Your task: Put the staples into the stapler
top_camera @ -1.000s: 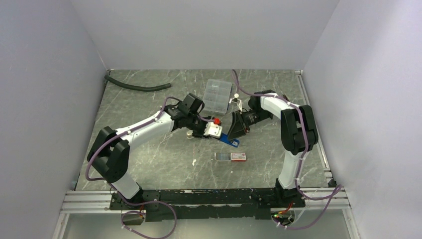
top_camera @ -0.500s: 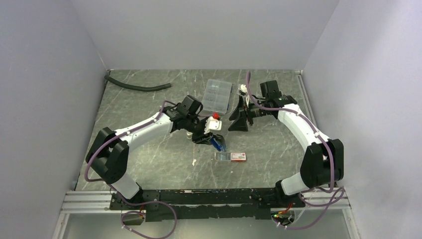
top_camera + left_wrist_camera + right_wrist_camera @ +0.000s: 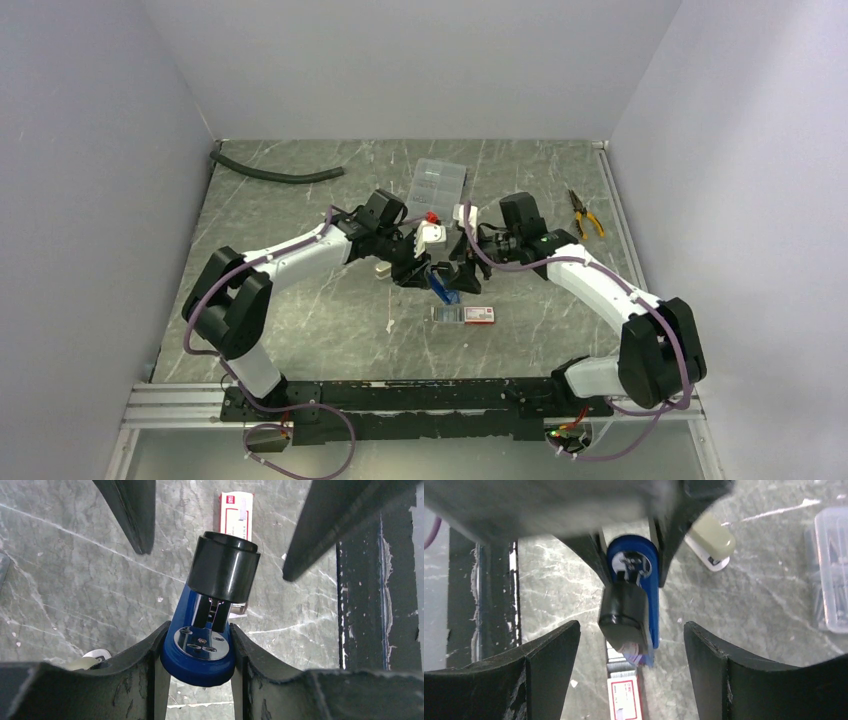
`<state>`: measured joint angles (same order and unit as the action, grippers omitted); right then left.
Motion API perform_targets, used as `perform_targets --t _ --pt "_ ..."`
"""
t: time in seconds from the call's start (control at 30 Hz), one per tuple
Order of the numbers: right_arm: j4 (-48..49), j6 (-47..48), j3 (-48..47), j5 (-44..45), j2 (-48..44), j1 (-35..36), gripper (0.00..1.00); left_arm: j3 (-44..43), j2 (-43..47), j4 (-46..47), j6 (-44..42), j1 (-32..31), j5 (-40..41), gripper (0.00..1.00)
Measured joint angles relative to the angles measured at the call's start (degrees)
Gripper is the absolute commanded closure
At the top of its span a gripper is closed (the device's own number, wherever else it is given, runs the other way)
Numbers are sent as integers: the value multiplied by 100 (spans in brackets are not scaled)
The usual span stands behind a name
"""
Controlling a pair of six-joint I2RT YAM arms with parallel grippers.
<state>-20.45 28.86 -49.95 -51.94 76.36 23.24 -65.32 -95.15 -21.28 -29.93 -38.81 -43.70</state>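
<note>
My left gripper (image 3: 432, 272) is shut on the blue stapler (image 3: 444, 288) and holds it off the table; in the left wrist view my fingers (image 3: 142, 665) clamp its blue base (image 3: 197, 652). Its black top (image 3: 223, 567) points away from them. My right gripper (image 3: 460, 268) is open, its fingers (image 3: 551, 667) on either side of the stapler's black top (image 3: 624, 612), not touching it. Below lies the white box with a red end (image 3: 478, 315), its dark tray showing silvery staples (image 3: 620, 666).
A clear compartment case (image 3: 437, 190) stands behind the grippers. A small beige stapler (image 3: 711, 542) lies on the table by the left gripper. A black hose (image 3: 275, 176) lies at the back left, pliers (image 3: 582, 212) at the back right. A small white scrap (image 3: 390, 325) lies near the front.
My left gripper kept hold of the stapler and tilted it. My right arm swung out towards the case, then came back in around the stapler's black top.
</note>
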Motion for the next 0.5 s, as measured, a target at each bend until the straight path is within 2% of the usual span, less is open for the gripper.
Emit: perform_targets --t 0.1,0.2,0.3,0.43,0.5 --pt "232 -22 0 251 -20 264 25 0 -35 94 199 20 0 97" --pt "404 -83 0 431 -17 417 36 0 -35 190 352 33 -7 97" --pt "540 -151 -2 551 2 476 55 0 -35 260 463 39 -35 97" --pt "627 -192 -24 605 66 481 90 7 -37 369 566 90 -109 97" --pt "643 -170 -46 643 66 481 94 31 -42 420 623 151 -205 97"
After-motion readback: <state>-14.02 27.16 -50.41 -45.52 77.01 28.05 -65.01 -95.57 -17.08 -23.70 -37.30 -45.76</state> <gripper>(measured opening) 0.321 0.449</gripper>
